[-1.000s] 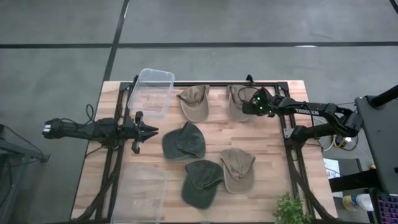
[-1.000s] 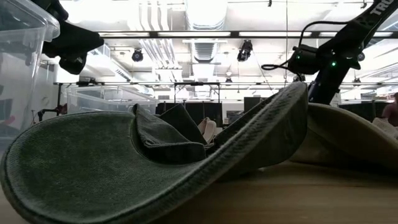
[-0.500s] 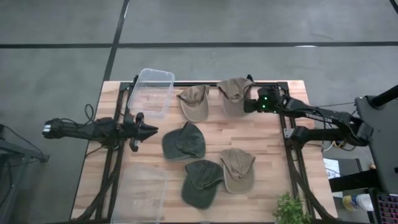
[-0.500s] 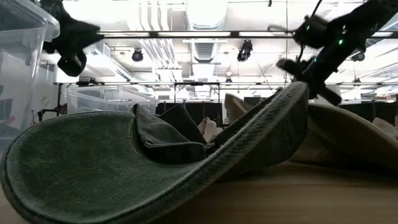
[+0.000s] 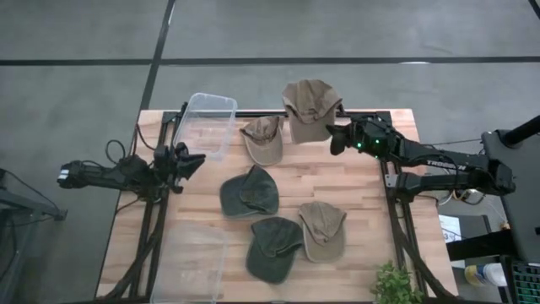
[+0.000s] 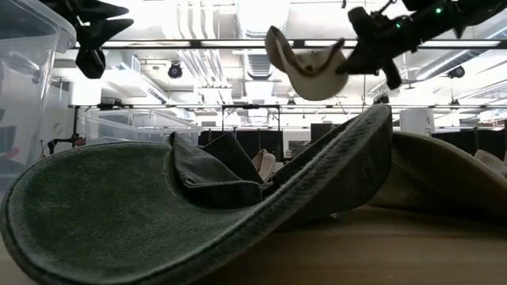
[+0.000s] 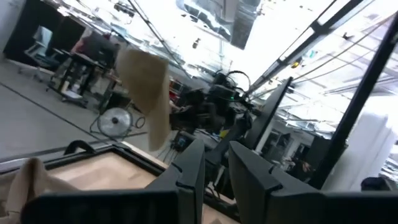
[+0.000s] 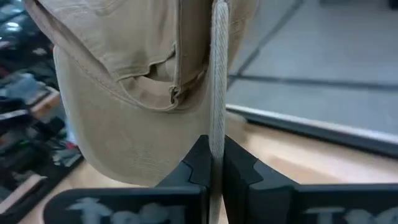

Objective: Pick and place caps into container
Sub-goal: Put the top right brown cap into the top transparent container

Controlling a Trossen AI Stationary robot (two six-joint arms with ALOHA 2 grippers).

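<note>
The tan cap (image 5: 309,106) has gone up off the table (image 5: 363,190) and now hangs over its far edge, pinched by the right gripper (image 5: 336,138). The clear container (image 5: 206,125) sits at the far left corner, nearer the left gripper (image 5: 187,162), whose jaws look slightly apart.

Right gripper (image 5: 335,138) raised high at 1 o'clock, jaws pinched on fabric. Left gripper (image 5: 196,160) lifted at 9 o'clock, arm stretched level, jaws slightly parted, holding nothing.
</note>
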